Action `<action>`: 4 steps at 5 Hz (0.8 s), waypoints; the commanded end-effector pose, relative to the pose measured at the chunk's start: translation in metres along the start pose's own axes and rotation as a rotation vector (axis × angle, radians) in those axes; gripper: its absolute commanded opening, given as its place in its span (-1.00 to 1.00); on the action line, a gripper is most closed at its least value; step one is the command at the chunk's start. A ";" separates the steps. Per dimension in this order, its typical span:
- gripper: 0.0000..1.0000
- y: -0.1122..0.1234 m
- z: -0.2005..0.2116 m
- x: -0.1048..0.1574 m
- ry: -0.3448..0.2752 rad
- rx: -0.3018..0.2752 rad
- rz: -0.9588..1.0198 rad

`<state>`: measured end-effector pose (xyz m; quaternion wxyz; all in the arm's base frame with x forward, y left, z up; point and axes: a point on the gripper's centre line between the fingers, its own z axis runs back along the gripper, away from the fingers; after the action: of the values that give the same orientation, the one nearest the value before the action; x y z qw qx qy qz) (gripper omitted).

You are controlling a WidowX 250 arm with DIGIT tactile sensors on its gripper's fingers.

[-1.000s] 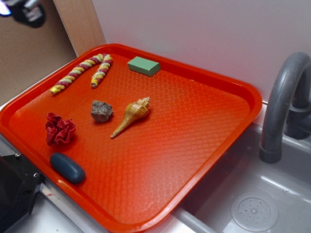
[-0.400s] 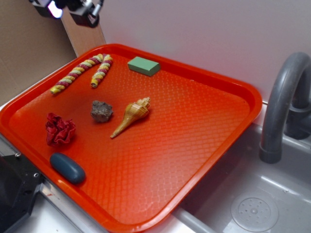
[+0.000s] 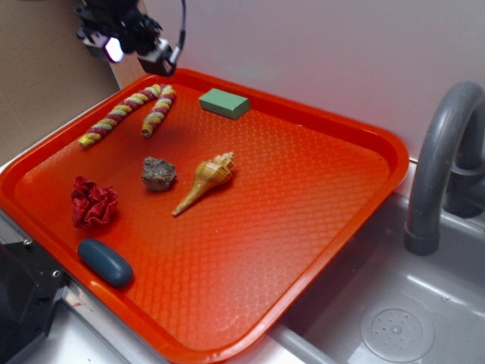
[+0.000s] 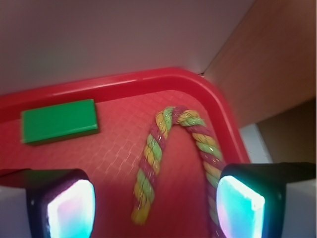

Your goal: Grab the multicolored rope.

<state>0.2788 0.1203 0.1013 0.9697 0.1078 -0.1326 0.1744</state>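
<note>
Exterior view: fixed, high and set back, looking obliquely down over the whole red tray (image 3: 303, 250), with the sink (image 3: 394, 303) and faucet (image 3: 439, 167) at its right edge. Wrist view: mounted on the arm, close, looking down between the two fingers (image 4: 69, 208) at the tray's far corner. Shared area: that corner, with the multicolored rope (image 3: 125, 114) (image 4: 168, 153) and green block (image 3: 224, 102) (image 4: 58, 120).
</note>
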 end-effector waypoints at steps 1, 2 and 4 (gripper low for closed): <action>1.00 0.020 -0.048 0.008 0.045 -0.013 0.016; 1.00 0.014 -0.066 -0.003 0.094 -0.058 -0.006; -1.00 -0.008 -0.073 -0.016 0.087 -0.165 -0.034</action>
<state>0.2905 0.1217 0.0221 0.9823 0.0210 -0.1053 0.1535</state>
